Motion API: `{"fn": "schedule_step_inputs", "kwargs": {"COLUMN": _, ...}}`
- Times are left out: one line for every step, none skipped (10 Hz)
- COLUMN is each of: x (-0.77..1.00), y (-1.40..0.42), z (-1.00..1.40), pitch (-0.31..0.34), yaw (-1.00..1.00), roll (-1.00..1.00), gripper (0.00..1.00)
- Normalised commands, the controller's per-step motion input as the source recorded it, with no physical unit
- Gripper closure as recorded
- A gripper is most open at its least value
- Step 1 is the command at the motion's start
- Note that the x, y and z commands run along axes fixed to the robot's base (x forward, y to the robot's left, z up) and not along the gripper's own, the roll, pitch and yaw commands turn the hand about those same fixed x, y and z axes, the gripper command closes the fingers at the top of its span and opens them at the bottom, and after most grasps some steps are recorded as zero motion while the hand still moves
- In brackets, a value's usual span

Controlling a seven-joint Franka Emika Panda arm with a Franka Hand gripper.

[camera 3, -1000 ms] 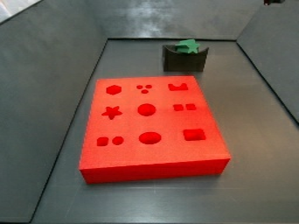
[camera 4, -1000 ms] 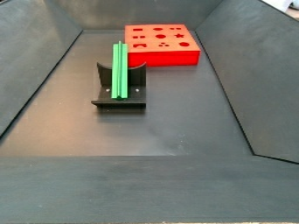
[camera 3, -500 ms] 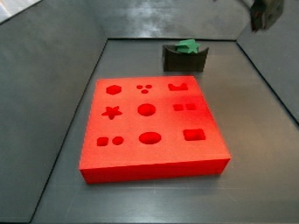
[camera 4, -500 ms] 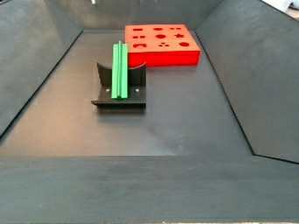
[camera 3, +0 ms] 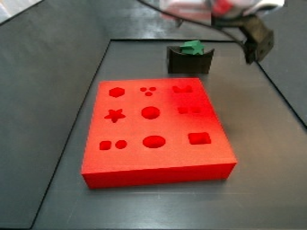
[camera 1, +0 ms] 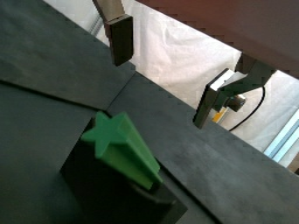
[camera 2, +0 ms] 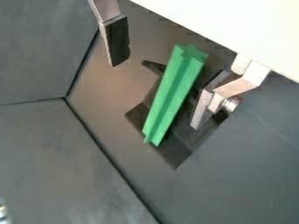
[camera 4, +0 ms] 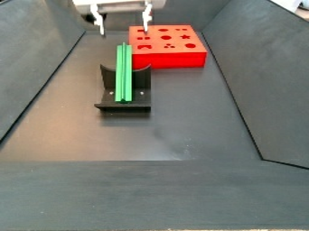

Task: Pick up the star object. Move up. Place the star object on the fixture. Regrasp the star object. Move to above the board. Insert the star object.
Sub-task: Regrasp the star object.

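In both wrist views the gripper (camera 2: 170, 66) has swung in above the fixture, jaws wide apart and empty. One long bright green star prism (camera 2: 170, 94) rests on one dark notched fixture (camera 2: 176, 144). Side view: one red holed board (camera 3: 153, 127), untouched; regrasp looks next.

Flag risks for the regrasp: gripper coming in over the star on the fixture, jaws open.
1. The star object only rests on the fixture; a finger clipping it on descent could knock it off.
2. In both wrist views the gripper is open with nothing between the fingers, but the star looks off-centre between them, so closing might push it sideways.
3. A skewed grasp would likely misalign it with the board star hole.
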Motion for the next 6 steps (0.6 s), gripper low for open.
{"fn": "schedule_step_inputs", "kwargs": {"x": 0.12, "y": 0.01, "z": -1.0, "pitch": -0.065, "yaw": 0.0, "roll": 0.08, "gripper": 0.0}}
{"fn": "schedule_step_inputs", "kwargs": {"x": 0.13, "y": 0.0, "z": -1.0, "pitch": -0.048, "yaw": -0.01, "roll": 0.08, "gripper": 0.0}}
{"fn": "schedule_step_inputs", "kwargs": {"x": 0.12, "y": 0.0, "z": -0.87, "pitch": -0.026, "yaw": -0.01, "roll": 0.08, "gripper": 0.0}}
{"fn": "schedule_step_inputs", "kwargs": {"x": 0.11, "y": 0.0, "z": -0.72, "pitch": -0.004, "yaw": -0.01, "roll": 0.08, "gripper": 0.0}}
{"fn": "schedule_step_inputs", "kwargs": {"x": 0.1, "y": -0.01, "z": -0.52, "pitch": 0.01, "yaw": 0.0, "roll": 0.08, "gripper": 0.0}}
{"fn": "schedule_step_inputs", "kwargs": {"x": 0.08, "y": -0.01, "z": -0.38, "pitch": 0.013, "yaw": 0.01, "roll": 0.08, "gripper": 0.0}}
